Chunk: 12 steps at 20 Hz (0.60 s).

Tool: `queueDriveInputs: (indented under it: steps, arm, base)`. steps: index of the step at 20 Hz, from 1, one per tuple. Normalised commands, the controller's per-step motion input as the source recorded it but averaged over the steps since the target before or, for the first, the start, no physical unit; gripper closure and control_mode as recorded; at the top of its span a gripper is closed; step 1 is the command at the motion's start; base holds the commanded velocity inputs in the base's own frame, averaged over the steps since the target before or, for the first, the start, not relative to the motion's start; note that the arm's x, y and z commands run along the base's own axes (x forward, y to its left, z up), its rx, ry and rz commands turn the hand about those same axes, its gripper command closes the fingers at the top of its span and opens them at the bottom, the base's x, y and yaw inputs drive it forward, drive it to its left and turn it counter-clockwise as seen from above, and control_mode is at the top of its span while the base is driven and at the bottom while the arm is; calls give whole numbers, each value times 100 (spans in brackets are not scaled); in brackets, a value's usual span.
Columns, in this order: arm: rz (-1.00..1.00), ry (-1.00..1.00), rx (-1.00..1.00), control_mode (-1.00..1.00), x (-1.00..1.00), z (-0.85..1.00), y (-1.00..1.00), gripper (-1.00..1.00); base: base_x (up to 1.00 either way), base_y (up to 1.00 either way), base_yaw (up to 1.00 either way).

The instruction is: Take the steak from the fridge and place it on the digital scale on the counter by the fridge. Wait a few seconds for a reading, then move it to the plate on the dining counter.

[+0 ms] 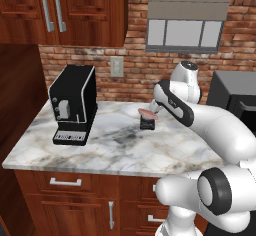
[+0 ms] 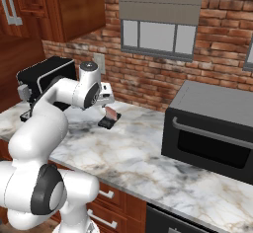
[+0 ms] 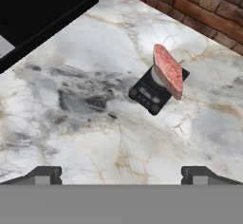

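The steak (image 3: 168, 70), a pinkish-red slab, rests tilted on one edge on the digital scale (image 3: 151, 94), a small black block on the marble counter (image 3: 95, 137). From the base views, the steak (image 1: 147, 112) (image 2: 111, 113) sits on the scale (image 1: 147, 124) (image 2: 107, 123) near the brick wall. My gripper (image 3: 122, 176) hangs above and a little back from them, open, with nothing between its fingertips (image 3: 45, 175). In the right base view the gripper (image 2: 108, 100) hovers just above the steak without touching it.
A tall black coffee machine (image 1: 74, 105) (image 2: 44, 76) stands to the left of the scale. A dark microwave (image 2: 212, 128) sits on the counter to the right. The brick wall (image 1: 130, 65) runs close behind the scale. Bare marble lies in front of it.
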Motion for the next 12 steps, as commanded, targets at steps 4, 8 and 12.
queueDriveInputs:
  steps: [4, 8, 12]
  arm:
    - [0, 0, 0, -100, 0, 0, 0, -100]
    - [0, 0, 0, -100, 0, 0, 0, -100]
    - [0, 0, 0, -100, 0, 0, 0, -100]
  base:
    - [0, 0, 0]
    - [0, 0, 0]
    - [0, 0, 0]
